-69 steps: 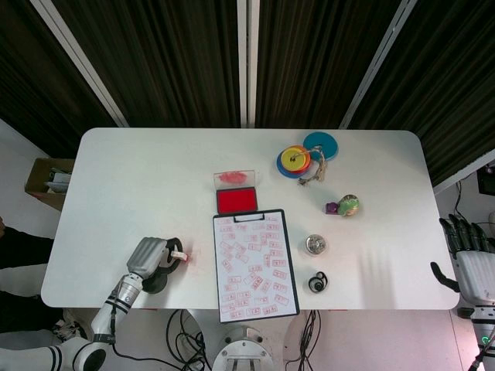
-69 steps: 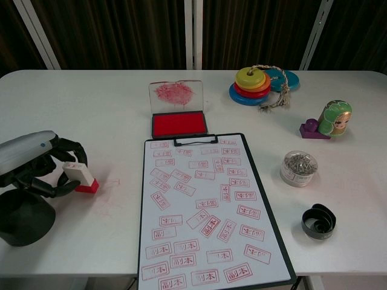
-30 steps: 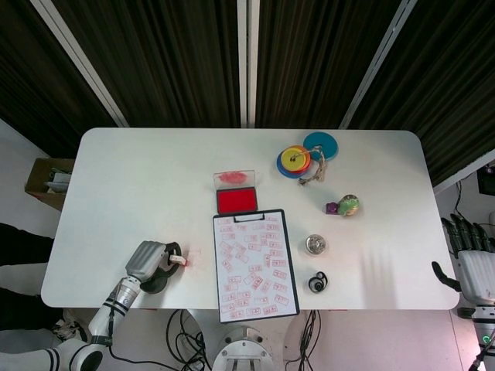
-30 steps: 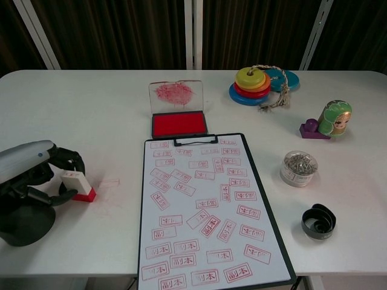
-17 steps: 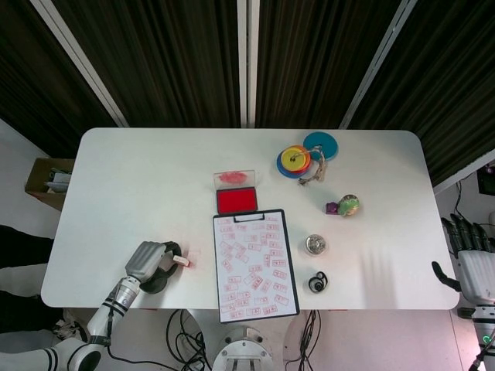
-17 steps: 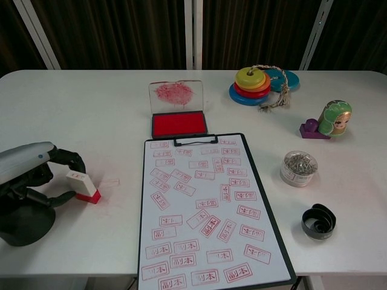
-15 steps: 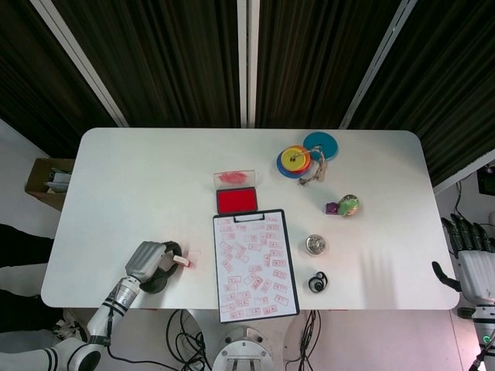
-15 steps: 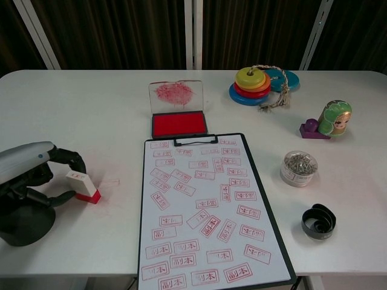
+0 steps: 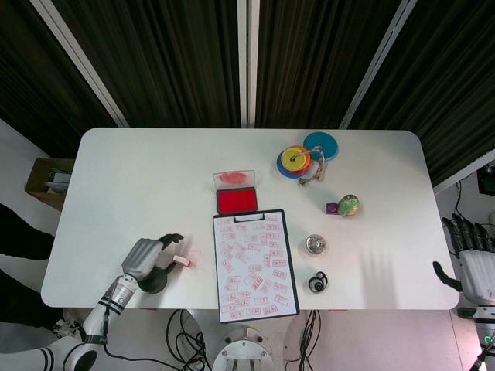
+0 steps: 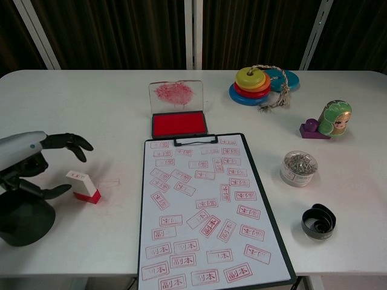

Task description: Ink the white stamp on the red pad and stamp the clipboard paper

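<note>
My left hand is released: the fingers are spread and hold nothing. The white stamp stands on the desk just beside my fingertips, between the thumb and the upper fingers but apart from both, its red base down. Half a second ago the fingers were curled around the stamp; they have since opened away from it, and the stamp has stayed in place. Faint red smears mark the desk surface beside the stamp.

Further out from my left hand, past the stamp, lies the clipboard. Its paper is covered with red rectangular imprints; the lower ones read "副本", the upper ones are too small to read. Beyond the clip end of the clipboard sits the red pad, its case open and its clear lid raised and smeared with red ink.

Well apart from my left hand, on the far side of the clipboard: a round clear tub holding metal clips, a coil of black tape, a green nesting doll lying by a purple piece, and a stack of coloured rings with a cord.

My right hand is off the desk edge, fingers extended and apart, holding nothing.
</note>
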You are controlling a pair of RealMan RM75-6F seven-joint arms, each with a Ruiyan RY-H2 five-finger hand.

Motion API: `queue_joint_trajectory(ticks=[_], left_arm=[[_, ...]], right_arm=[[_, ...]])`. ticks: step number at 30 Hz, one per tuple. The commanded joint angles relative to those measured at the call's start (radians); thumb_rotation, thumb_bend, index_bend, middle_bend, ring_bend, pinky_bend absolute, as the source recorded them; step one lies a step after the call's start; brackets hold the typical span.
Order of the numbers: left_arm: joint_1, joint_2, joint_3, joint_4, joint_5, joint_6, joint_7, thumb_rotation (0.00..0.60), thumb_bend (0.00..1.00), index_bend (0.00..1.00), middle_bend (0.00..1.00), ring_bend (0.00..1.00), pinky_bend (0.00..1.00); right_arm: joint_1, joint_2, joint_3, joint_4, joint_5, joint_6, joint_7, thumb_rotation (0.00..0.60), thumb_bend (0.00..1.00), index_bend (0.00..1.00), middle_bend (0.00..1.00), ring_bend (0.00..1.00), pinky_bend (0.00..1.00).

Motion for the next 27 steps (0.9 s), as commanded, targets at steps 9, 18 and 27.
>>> queue_joint_trajectory(ticks=[9,18,27], left_arm=[[0.052,0.131,-0.150,-0.046,0.048,0.315,0.130,0.555,0.24,0.16,0.12,0.12,0.21],[0.217,0.281,-0.129,-0.081,0.055,0.544,0.271,0.294,0.24,0.14,0.07,0.06,0.16],[0.307,0.431,0.011,-0.181,0.053,0.450,0.199,0.268,0.19,0.13,0.07,0.06,0.16]], right_arm=[[-0.003,-0.001,0.002,0.006,-0.007,0.013,0.011,0.600,0.23,0.00,0.00,0.00,0.00],[-0.011,-0.025,0.010,0.043,-0.046,0.075,0.039,0.600,0.23,0.00,0.00,0.00,0.00],[0.000,-0.019,0.008,0.011,-0.045,0.052,0.010,0.600,0.23,0.00,0.00,0.00,0.00]])
